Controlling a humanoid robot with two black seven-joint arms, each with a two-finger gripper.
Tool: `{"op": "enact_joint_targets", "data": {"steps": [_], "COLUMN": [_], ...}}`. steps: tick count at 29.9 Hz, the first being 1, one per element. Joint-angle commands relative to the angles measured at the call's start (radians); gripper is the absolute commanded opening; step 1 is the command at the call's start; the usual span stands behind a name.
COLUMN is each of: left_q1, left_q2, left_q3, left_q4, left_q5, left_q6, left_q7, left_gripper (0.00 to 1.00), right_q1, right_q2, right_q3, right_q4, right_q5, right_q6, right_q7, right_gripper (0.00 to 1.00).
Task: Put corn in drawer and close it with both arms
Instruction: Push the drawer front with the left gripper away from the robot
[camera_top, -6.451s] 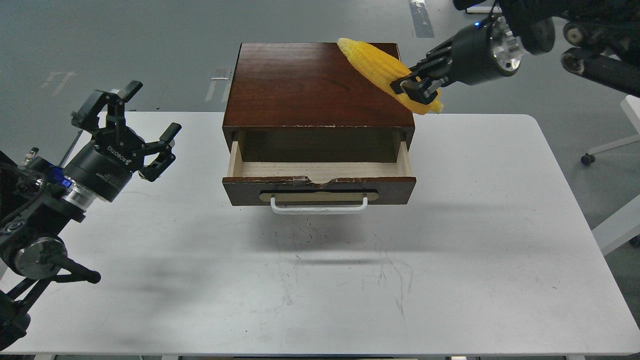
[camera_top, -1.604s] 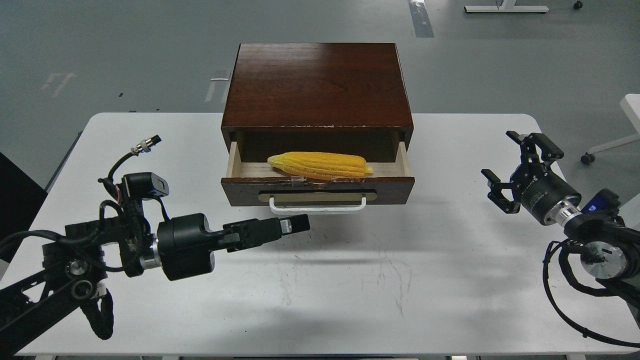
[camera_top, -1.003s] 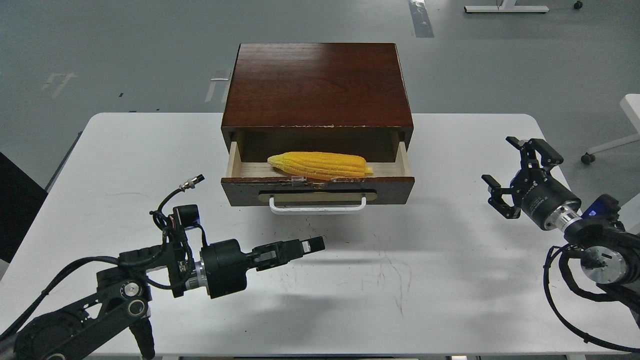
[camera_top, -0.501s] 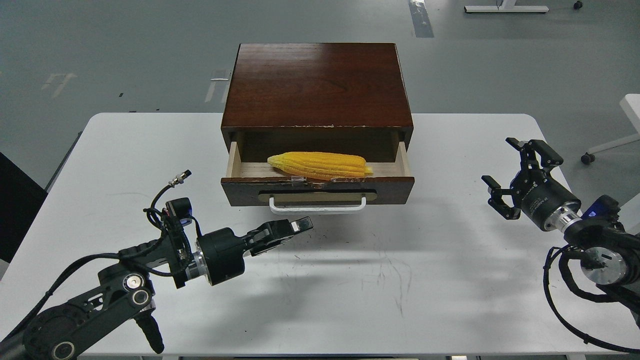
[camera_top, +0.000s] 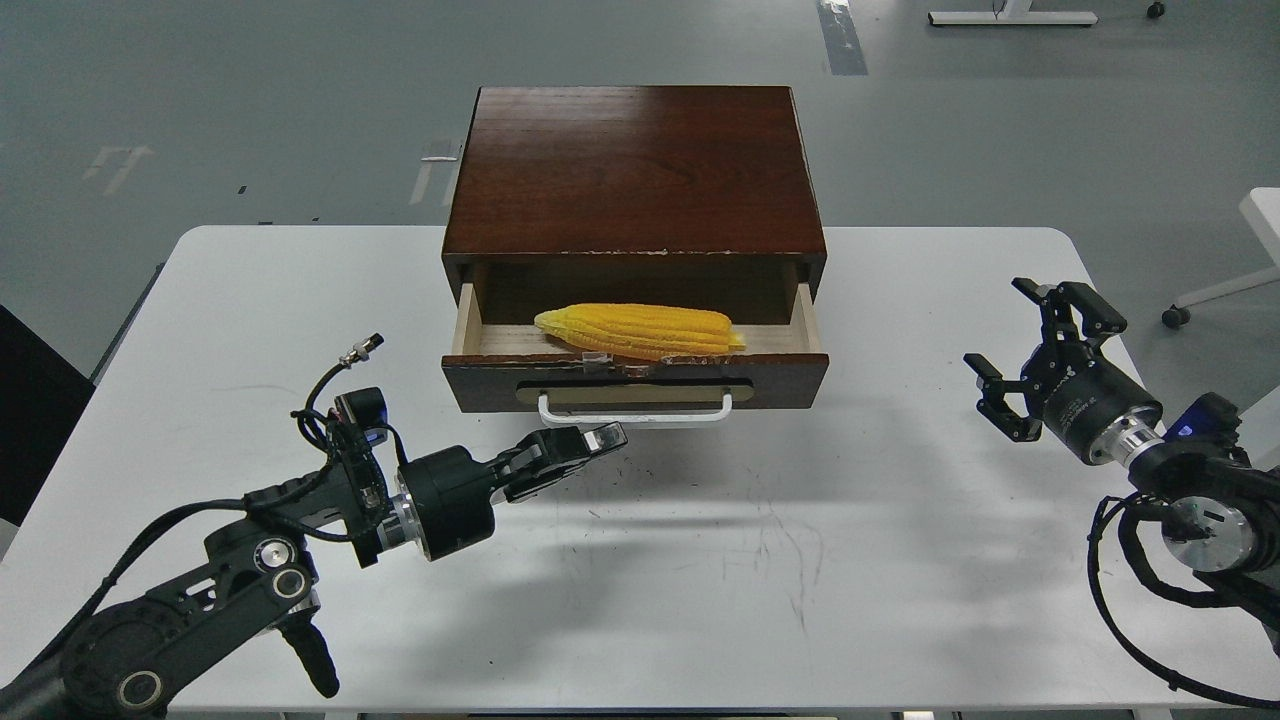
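Note:
The yellow corn (camera_top: 640, 331) lies lengthwise inside the open drawer (camera_top: 637, 380), which is pulled out of a dark brown wooden cabinet (camera_top: 636, 170). The drawer front carries a white bar handle (camera_top: 636, 413) on a tan plate. My left gripper (camera_top: 600, 439) is shut and empty, its tip just below the left part of the handle, close to the drawer front. My right gripper (camera_top: 1030, 350) is open and empty over the table at the right, well clear of the drawer.
The white table (camera_top: 800, 560) carries the cabinet at its far middle. My left arm's elbow and cables (camera_top: 340, 430) lie over the front left of the table. The right arm's joints (camera_top: 1200, 510) sit at the right edge.
My left gripper has moved toward the drawer front, now just under the handle. The corn, the drawer and the right gripper have stayed in place over the last second.

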Motion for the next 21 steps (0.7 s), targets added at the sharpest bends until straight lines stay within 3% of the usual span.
{"op": "enact_joint_targets", "data": {"steps": [1, 21], "left_q1": [-0.011, -0.101], "left_q2": [0.0, -0.072], "left_q3": [-0.002, -0.001], "left_q4": [0.021, 0.162], "left_q5": [-0.001, -0.018], "left_q6": [0.002, 0.038], "left_q7": [0.001, 0.003], "left_gripper": [0.0, 0.0], "right_q1": [0.0, -0.014], "right_q2": [0.0, -0.005], "right_q3": [0.0, 0.003], "right_q4": [0.001, 0.0], "right_q5": [0.0, 0.0], "right_q6": [0.0, 0.0], "right_q7": [0.0, 0.0], "right_gripper": [0.97, 0.97]}}
